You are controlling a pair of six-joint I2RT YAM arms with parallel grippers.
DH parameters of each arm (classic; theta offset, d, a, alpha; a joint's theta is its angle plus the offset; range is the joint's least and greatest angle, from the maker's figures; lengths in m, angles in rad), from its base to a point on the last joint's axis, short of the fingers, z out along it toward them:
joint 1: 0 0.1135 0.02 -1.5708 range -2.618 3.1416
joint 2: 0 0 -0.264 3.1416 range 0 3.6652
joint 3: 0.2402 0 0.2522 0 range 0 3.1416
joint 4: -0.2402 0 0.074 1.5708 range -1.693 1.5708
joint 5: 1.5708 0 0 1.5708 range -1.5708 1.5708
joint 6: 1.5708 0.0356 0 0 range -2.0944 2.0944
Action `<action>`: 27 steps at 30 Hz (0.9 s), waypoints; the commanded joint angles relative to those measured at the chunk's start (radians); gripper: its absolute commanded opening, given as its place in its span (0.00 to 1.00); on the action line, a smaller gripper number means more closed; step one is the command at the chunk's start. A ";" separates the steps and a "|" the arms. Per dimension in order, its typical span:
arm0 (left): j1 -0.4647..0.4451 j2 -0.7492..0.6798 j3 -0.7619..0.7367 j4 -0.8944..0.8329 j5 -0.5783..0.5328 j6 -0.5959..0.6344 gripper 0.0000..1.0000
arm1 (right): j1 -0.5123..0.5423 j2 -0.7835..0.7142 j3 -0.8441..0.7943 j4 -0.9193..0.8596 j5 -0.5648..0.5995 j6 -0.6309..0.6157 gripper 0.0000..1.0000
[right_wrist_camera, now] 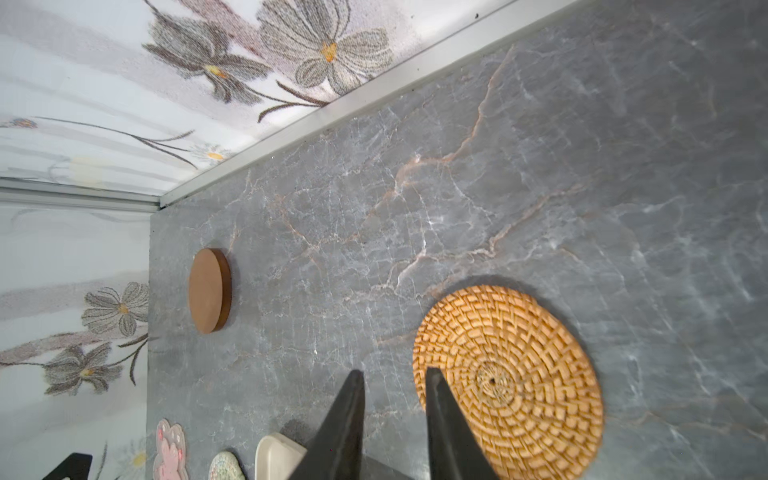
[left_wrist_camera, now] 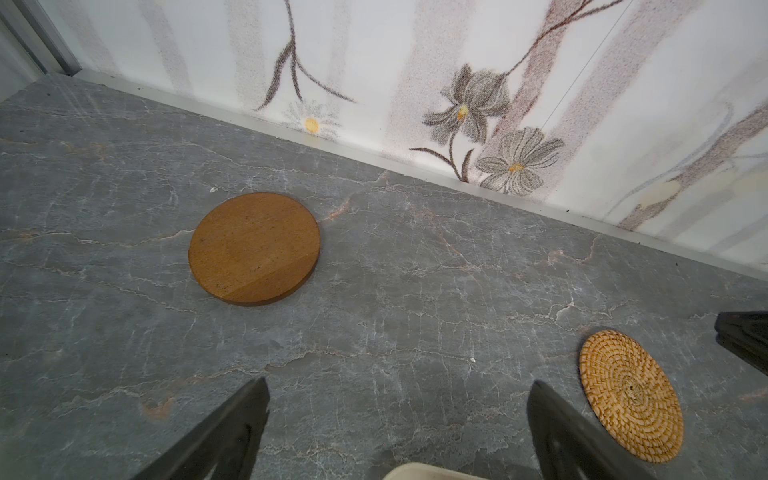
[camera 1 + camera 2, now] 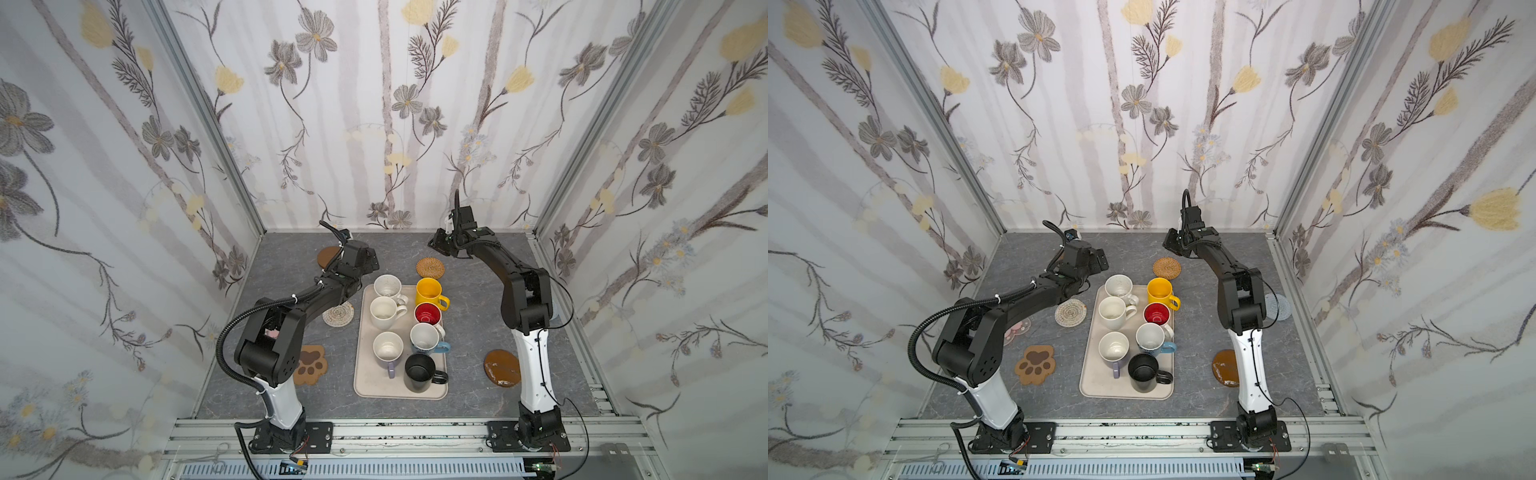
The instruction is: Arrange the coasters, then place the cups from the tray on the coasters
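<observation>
A grey marbled table point(image 3: 469, 328) carries everything. The left claw point(image 2: 397, 419) is spread as wide as it goes and holds nothing. Ahead of it, well apart, the wooden disc point(image 2: 254, 248) lies flat on the table.

The right claw point(image 1: 395, 415) is only narrowly parted, with nothing between its fingers. The rattan disc point(image 1: 511, 382) lies just beside it. One finger point(image 1: 446, 428) crosses the disc's edge in the wrist view, and whether they touch cannot be told.

Behind both claws sits the tray point(image 3: 368, 386). All seven cups stand upright on it. The speckled cup point(image 3: 387, 286) and yellow cup point(image 3: 430, 292) are nearest the claws. Then come the cream cup point(image 3: 383, 312), red-inside cup point(image 3: 428, 313), lavender cup point(image 3: 387, 349) and blue cup point(image 3: 424, 338). The black cup point(image 3: 419, 372) is farthest.

Behind the left claw, beside the tray, lies the crocheted round point(image 3: 338, 314), partly under the left arm point(image 3: 316, 297). The pink flower point(image 3: 1017, 328) shows farther back under that arm, and the paw point(image 3: 309, 365) is farthest back.

Well behind the right claw lie the grey-blue round point(image 3: 1278, 306), partly hidden by the right arm point(image 3: 515, 291), and the amber disc point(image 3: 502, 368).
</observation>
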 commanded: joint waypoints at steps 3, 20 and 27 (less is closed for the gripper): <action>0.000 -0.008 0.001 0.009 -0.010 -0.010 1.00 | -0.008 -0.061 -0.135 0.024 0.027 -0.033 0.31; -0.003 -0.004 0.003 0.009 -0.011 -0.002 1.00 | 0.002 -0.034 -0.288 0.123 0.004 0.019 0.33; -0.003 0.000 0.006 0.009 -0.012 0.001 1.00 | 0.004 0.019 -0.200 0.082 0.016 0.039 0.33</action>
